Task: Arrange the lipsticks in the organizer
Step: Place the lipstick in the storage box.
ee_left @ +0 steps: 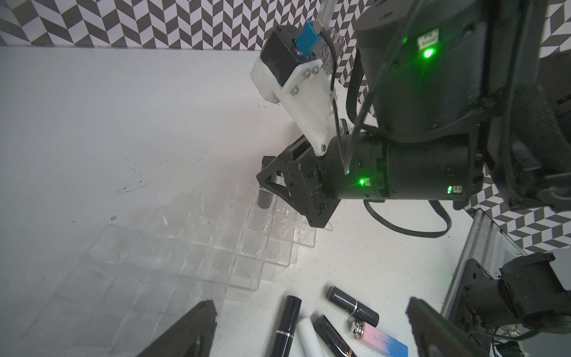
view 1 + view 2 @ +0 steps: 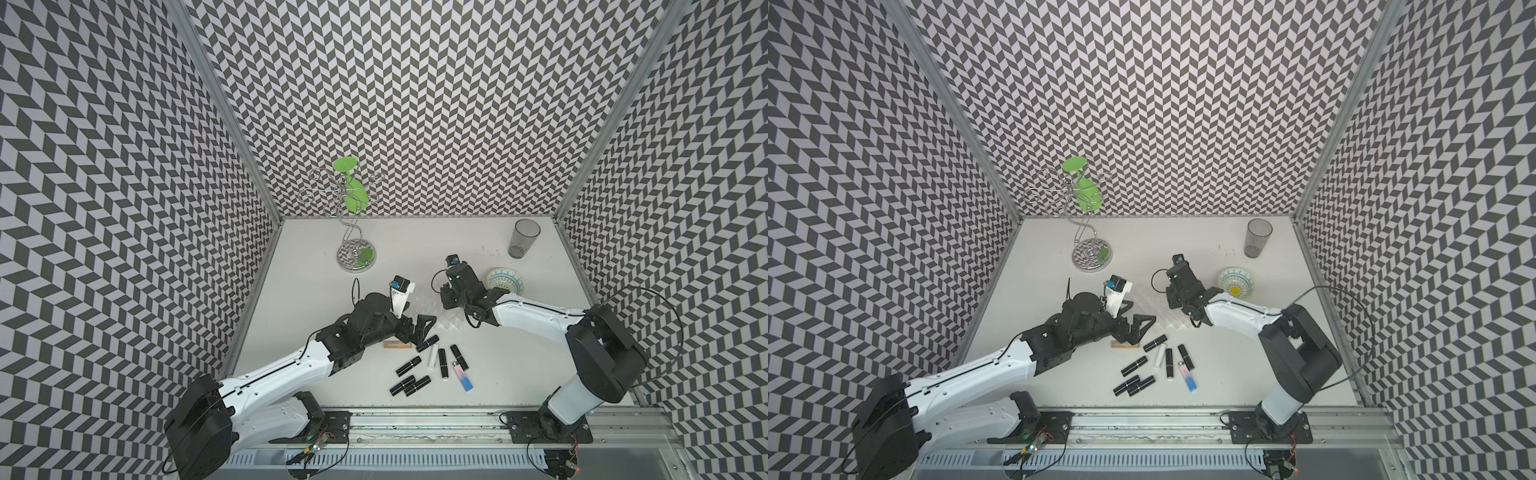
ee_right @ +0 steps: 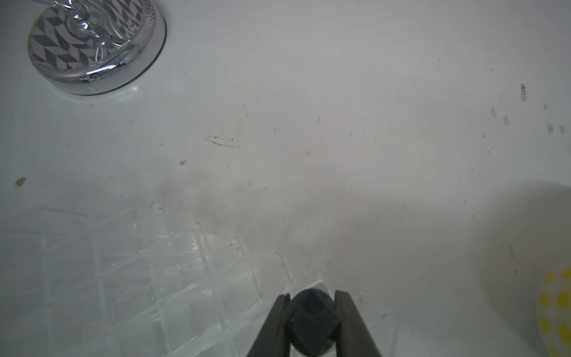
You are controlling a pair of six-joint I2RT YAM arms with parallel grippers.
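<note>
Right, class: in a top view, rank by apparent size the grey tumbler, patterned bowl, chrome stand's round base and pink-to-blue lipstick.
1. Chrome stand's round base and grey tumbler: too alike to split.
2. Patterned bowl, slightly smaller.
3. Pink-to-blue lipstick, clearly smallest.

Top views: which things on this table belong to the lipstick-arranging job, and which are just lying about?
Job:
loose lipsticks
organizer
black lipstick in the right gripper

Lying about:
grey tumbler
patterned bowl
chrome stand with green glass
</note>
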